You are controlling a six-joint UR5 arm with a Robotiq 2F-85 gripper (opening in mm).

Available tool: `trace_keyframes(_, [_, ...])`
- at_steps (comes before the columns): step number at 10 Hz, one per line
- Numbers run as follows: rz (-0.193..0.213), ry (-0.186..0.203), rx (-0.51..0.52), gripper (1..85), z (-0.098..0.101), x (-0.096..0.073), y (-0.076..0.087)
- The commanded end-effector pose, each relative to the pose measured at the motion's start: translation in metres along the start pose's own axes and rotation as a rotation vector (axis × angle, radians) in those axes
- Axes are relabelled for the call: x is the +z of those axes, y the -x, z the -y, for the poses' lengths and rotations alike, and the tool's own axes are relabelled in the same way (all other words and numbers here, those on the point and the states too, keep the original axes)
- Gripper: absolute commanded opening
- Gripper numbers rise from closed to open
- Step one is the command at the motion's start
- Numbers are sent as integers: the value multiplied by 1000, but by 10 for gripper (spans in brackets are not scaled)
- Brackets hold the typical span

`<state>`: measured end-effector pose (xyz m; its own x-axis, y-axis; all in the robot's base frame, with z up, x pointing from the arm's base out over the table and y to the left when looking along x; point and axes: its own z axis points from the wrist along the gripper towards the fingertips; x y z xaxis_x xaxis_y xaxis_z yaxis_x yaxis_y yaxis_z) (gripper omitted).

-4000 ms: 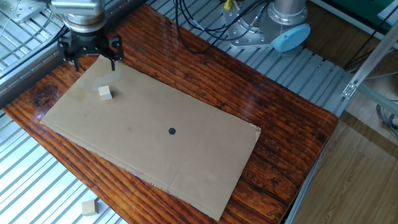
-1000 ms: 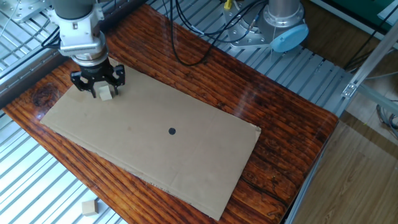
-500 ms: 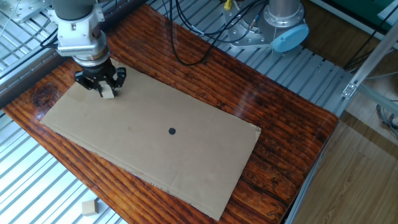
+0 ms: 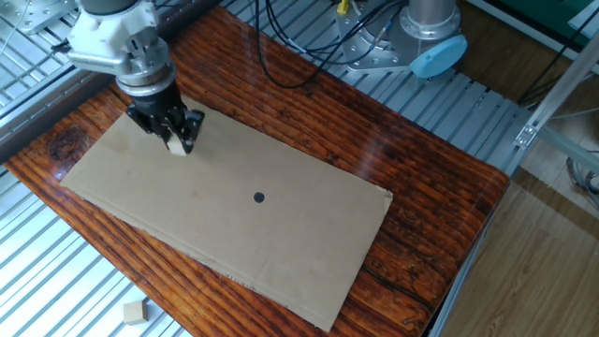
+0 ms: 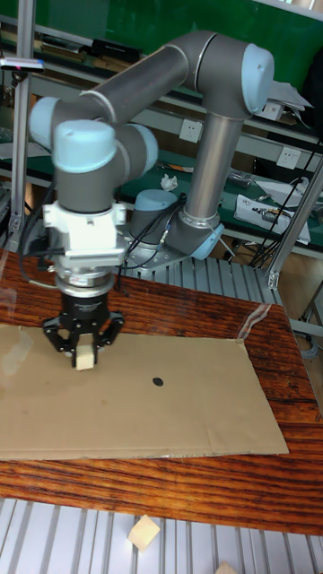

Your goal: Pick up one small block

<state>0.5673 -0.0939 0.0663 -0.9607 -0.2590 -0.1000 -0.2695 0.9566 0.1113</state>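
Note:
The small block [image 4: 177, 146] [image 5: 83, 360] is a tiny pale beige cube pinched between the black fingers of my gripper [image 4: 178, 141] [image 5: 83, 357], which is shut on it. Gripper and block are over the far left part of the cardboard sheet [image 4: 281, 234] [image 5: 179, 413]. Only the block's lower edge shows below the fingertips. Whether it touches the cardboard or hangs just above it is not clear from either view.
A slightly tanner wooden block [image 4: 136, 313] [image 5: 144, 533] lies on the metal slats in front of the wooden table [image 4: 412, 271]. A black dot [image 4: 259, 197] [image 5: 158, 382] marks the cardboard's middle. The arm's base [image 4: 421, 37] and cables [image 4: 299, 47] stand at the back.
The gripper came down around the block, shut on it, and has now shifted a little to the right with the block between its fingers.

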Motion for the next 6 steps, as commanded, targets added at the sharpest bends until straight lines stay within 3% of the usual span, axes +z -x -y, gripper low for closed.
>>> trace_keyframes(1, [90,-49,223,10,-23,-5,28])
trace_keyframes(4, [83,-80,275,10,-35,1,20])
trace_keyframes(6, [61,-36,275,10,-45,5,18])
